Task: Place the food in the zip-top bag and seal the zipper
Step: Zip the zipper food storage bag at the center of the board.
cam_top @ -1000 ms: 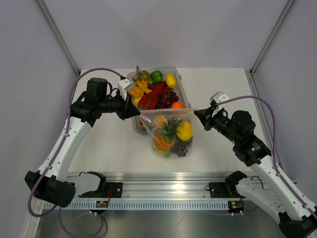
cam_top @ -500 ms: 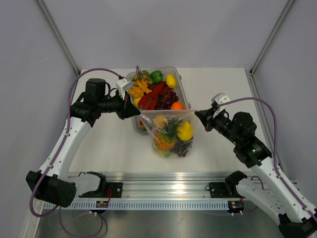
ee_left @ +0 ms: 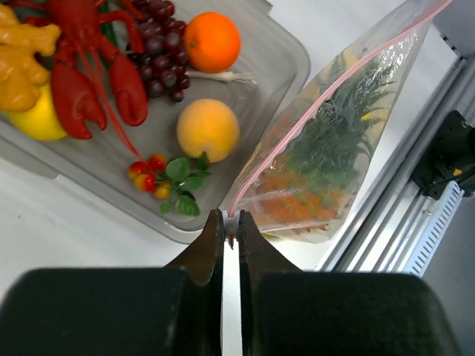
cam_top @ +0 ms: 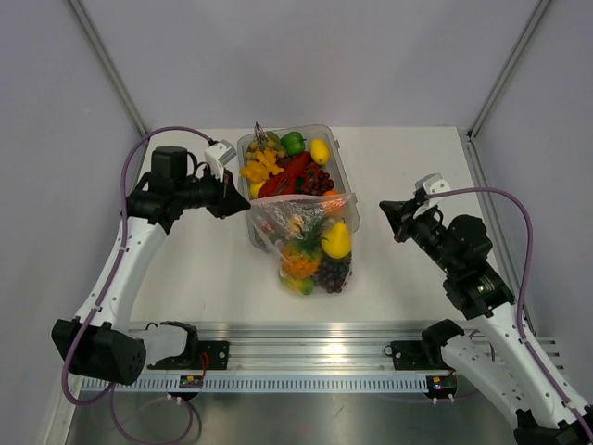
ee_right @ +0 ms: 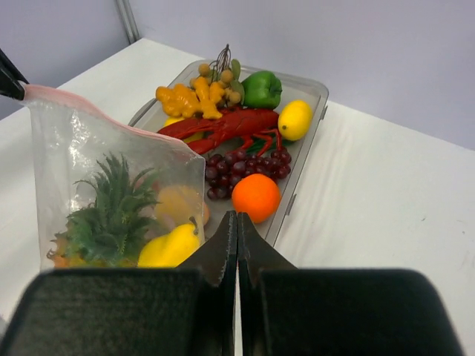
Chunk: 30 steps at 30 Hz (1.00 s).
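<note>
While my left end effector (ee_left: 230, 219) is pressed together on the bag's near-left corner, right at the end of the zipper (ee_left: 326, 96), I hold that corner up off the desk (cam_top: 408, 158) and the pink strip runs away from my jaws toward the right. Below it the bag (cam_top: 313, 248) hangs and rests on the desk, leaning against the front of the tray (ee_left: 256, 104), with a pineapple (cam_top: 301, 255), a mango (cam_top: 336, 241) and grapes (cam_top: 332, 273) inside. More food lies in the tray behind it, the lobster (ee_left: 93, 70) and an orange (ee_left: 212, 41) among it, but the bag looks full to me, so I judge the loading done and the sealing to be the step in hand. From the wrist views the strip reads as one flat line, though I cannot tell whether it is locked along its whole length. Off to the right, my right end effector (ee_right: 236, 221) is pinched shut on nothing, away from the bag's right corner. Next I would bring it to the strip, pinch it and press along while the left keeps the line taut.
</note>
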Available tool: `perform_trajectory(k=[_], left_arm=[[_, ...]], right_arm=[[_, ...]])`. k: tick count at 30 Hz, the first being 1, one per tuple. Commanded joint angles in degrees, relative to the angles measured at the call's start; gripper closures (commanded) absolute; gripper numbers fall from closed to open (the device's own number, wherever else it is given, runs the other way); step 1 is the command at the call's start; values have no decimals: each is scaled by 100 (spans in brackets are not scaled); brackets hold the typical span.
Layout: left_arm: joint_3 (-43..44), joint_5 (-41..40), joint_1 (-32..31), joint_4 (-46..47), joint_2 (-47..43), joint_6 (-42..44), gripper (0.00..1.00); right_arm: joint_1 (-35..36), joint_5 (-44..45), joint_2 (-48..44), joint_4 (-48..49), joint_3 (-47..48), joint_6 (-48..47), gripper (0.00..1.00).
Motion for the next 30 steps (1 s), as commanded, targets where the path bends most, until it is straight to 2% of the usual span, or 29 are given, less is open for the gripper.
perform_trajectory(k=[1,8,12,13,17,19,23,27,30], left_arm=[[209,-274,112,7,-17,9,100],[570,421,-29,-248,-105,105,100],[535,526,-169,-240,-202,185,100],[518,544,-178,-161,-220,159,100],[614,685,-266,-152,-185,176,100],[693,676,-301,-178,-132,211,100],[956,711,-389,-274,-35,325,100],[1360,764,-495,-459,105,448,100],[1562,746,-582,-591,228,527,100]], right_arm=[[-43,204,-80,401,44,46,100],[-43,-525,200,288,385,37,100],[-43,-1586,893,-397,1237,-270,65],[-43,-1764,1034,-546,1439,-340,53],[10,-2564,1755,-1249,2686,-648,43],[132,-2855,2125,-1408,2995,-832,37],[834,-2585,2949,-2119,3831,-1360,33],[1187,-2407,3512,-2393,4271,-1703,31],[1302,-2626,3865,-2560,4534,-1826,29]])
